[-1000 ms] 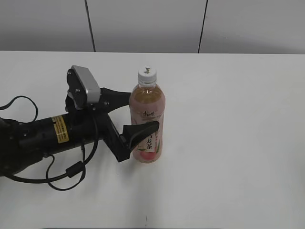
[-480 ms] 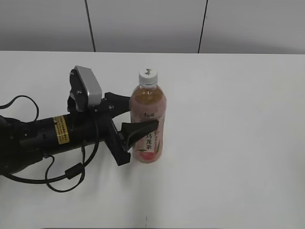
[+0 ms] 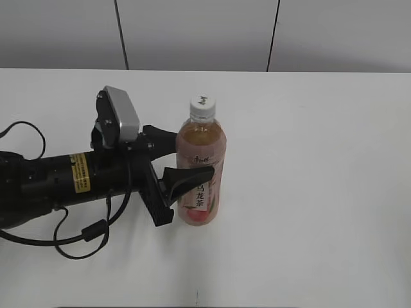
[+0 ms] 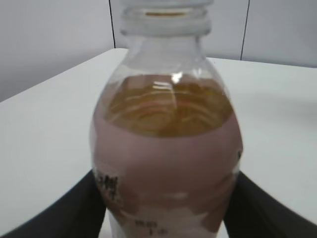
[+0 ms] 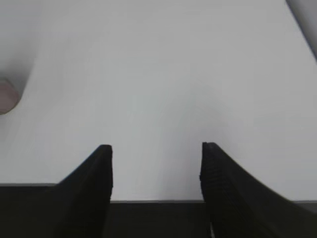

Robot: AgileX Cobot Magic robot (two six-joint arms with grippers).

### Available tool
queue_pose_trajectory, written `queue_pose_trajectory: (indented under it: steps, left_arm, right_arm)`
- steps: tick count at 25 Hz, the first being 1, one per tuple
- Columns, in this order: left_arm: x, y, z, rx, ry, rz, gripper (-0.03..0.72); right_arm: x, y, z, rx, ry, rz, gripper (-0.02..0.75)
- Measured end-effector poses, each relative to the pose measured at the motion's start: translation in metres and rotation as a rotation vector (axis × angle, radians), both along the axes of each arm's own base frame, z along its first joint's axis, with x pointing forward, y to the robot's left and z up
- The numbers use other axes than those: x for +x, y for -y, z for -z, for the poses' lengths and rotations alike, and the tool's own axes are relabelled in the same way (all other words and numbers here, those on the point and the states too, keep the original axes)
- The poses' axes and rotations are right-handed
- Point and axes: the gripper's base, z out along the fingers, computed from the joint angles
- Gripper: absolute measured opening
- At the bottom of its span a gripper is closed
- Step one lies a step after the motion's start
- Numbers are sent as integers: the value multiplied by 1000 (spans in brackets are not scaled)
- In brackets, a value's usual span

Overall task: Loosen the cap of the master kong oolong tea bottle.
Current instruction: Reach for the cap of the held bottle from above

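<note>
White table (image 3: 321,192) fills the exterior view, backed by a grey panelled wall. The master kong oolong tea bottle (image 3: 200,168) stands near the middle of the surface, slightly left of centre, and appears to lean a little toward the right edge. The cap (image 3: 201,106) is seated on the neck, untouched. The left gripper (image 3: 186,157) reaches in from the left edge and is clamped on the bottle body, one finger behind it, one across the label.

Left wrist view: the bottle fills the frame, amber tea below the shoulder, a black finger (image 4: 74,210) pressed against each flank. The cap is cut off at the top edge.

Right wrist view: the right gripper (image 5: 156,173) has its jaws apart over bare table, holding nothing. A pink blur at the left edge is probably the bottle; focus is too poor to confirm.

Risks: the clamp sits around the middle of a soft, rounded body. Twisting torque at the cap could spin the bottle within the fingers or increase the lean. Excess squeeze could deform the wall and spill tea once the seal breaks.
</note>
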Motion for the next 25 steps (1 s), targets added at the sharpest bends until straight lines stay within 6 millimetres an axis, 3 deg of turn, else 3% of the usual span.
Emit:
queue_pose_trajectory:
  steps: [9, 20, 25]
  left_arm:
    - [-1, -2, -23, 26, 36, -13, 422]
    - [-6, -3, -16, 126, 21, 40, 422]
    - [-6, -3, -17, 125, 20, 38, 422]
  right_arm:
    - [49, -14, -29, 71, -179, -168, 430]
    - [126, -36, -52, 301, -419, -375, 398]
    - [160, -41, -76, 375, -420, -411, 398]
